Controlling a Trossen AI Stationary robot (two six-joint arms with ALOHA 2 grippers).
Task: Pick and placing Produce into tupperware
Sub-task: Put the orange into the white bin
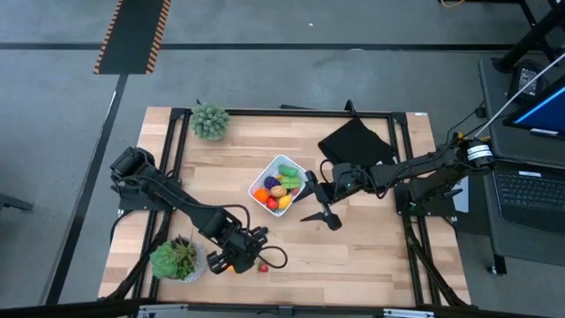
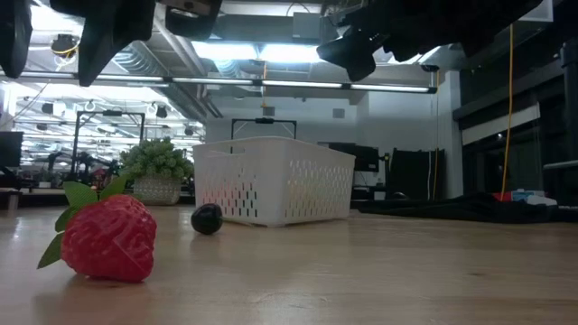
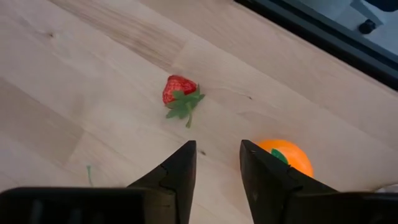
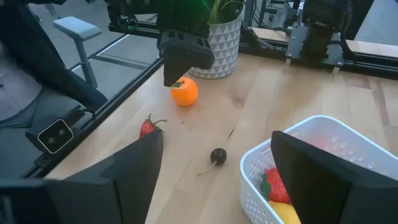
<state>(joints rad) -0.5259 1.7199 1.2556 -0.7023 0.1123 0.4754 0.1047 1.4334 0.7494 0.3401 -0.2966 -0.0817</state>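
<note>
The white tub [image 1: 281, 184] sits mid-desk already holding fruit, while the left gripper [image 1: 240, 259], fingers slightly spread, hovers near the strawberry [image 3: 178, 90] and orange [image 3: 285, 155] well short of it, and the right gripper [image 1: 320, 212] waits wide open just beside the tub.

Overhead, table-level and both wrist views share the strawberry [image 2: 107, 237].

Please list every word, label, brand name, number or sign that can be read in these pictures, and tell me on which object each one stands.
No readable text appears in any view.
Laptop screen: lit blue, nothing legible on it.
Striped floor marking: orange and black bars only, no words.
White container: plain, no label.
Plant pot: triangle pattern only, no writing.
</note>
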